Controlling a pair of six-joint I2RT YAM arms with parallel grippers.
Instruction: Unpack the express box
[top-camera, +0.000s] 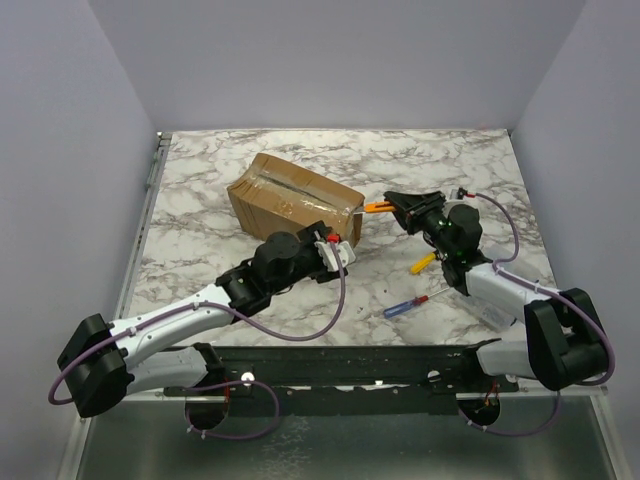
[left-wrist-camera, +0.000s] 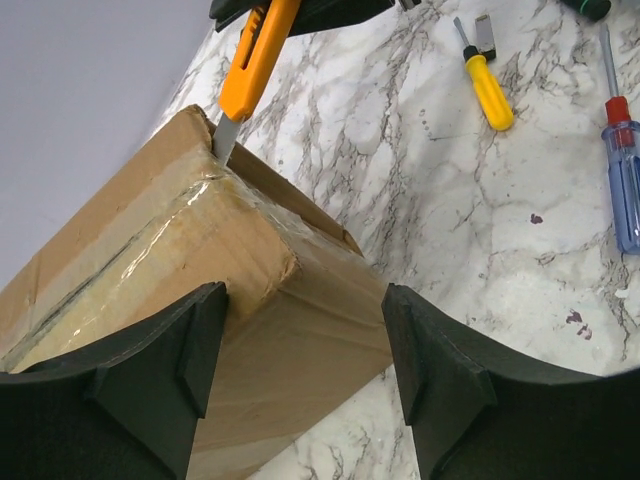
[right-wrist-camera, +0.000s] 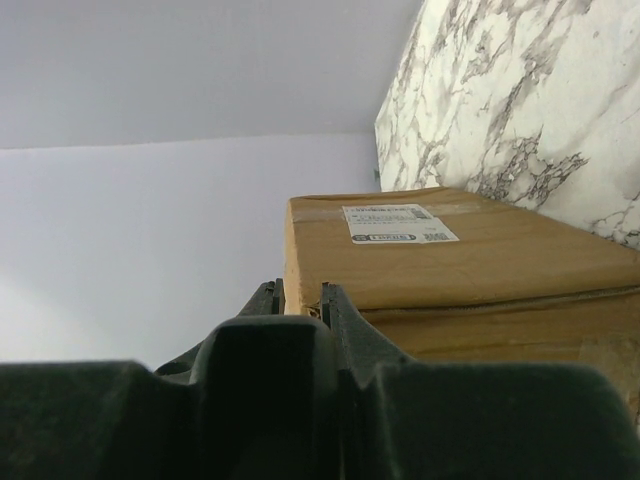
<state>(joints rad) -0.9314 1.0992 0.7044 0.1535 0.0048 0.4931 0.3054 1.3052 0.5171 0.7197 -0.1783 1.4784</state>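
The express box (top-camera: 295, 205), a brown taped carton, lies in the middle of the marble table (top-camera: 200, 240). My left gripper (top-camera: 335, 250) stands open at its near right corner. In the left wrist view one finger lies along the box (left-wrist-camera: 180, 250) and the other hangs over bare table, with the gripper (left-wrist-camera: 305, 340) astride the corner. My right gripper (top-camera: 400, 207) is shut on an orange utility knife (top-camera: 377, 207). The blade (left-wrist-camera: 224, 140) of the knife (left-wrist-camera: 255, 65) touches the top edge at the taped seam. The right wrist view shows the box (right-wrist-camera: 480, 260) and its white label (right-wrist-camera: 398, 224) beyond my right gripper (right-wrist-camera: 300, 290).
A yellow-handled screwdriver (top-camera: 422, 263) and a blue and red screwdriver (top-camera: 405, 306) lie on the table right of the box, near the right arm. In the left wrist view both show, the yellow one (left-wrist-camera: 488, 90) and the blue one (left-wrist-camera: 626, 180). Grey walls enclose three sides.
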